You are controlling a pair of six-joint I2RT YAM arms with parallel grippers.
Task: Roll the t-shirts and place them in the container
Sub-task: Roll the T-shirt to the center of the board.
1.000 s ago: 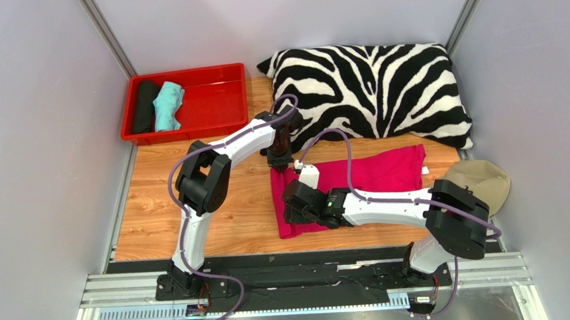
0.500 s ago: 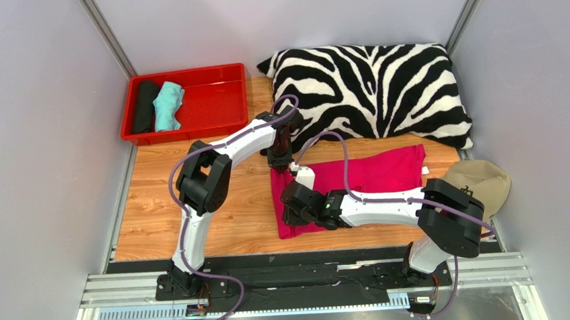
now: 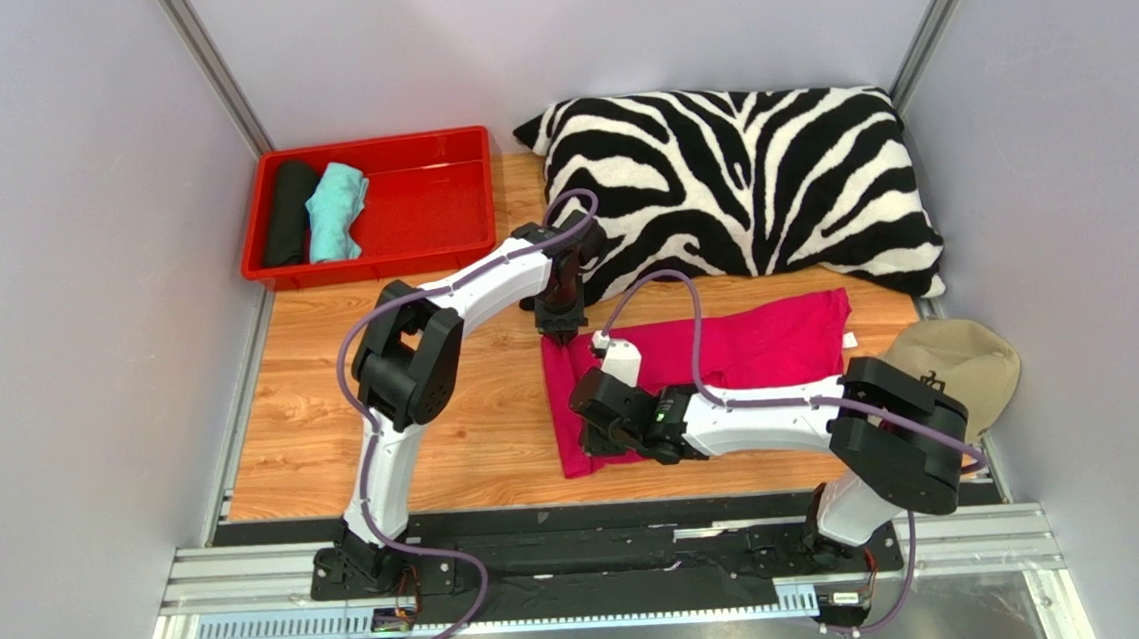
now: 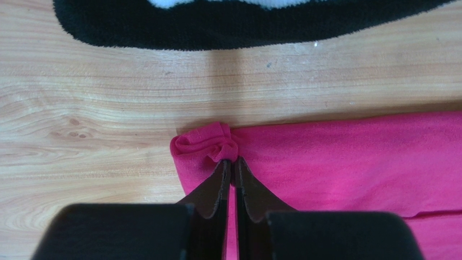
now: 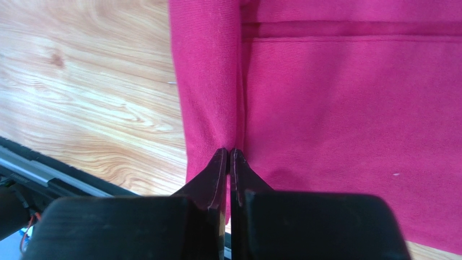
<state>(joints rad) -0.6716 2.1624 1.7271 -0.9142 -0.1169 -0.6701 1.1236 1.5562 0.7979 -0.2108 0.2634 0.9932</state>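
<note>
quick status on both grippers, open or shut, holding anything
left gripper: shut, pinching a bunched corner of the pink t-shirt.
right gripper: shut, pinching the folded edge of the same pink t-shirt.

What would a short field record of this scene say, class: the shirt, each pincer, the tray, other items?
Shirt: hot-pink cotton t-shirt, flat on wooden table
Left pincer: shut on its bunched far-left corner
Right pincer: shut on its near left edge
Tray: red plastic tray holding black cloth roll and mint-green cloth roll
Other: zebra-striped pillow, beige baseball cap
</note>
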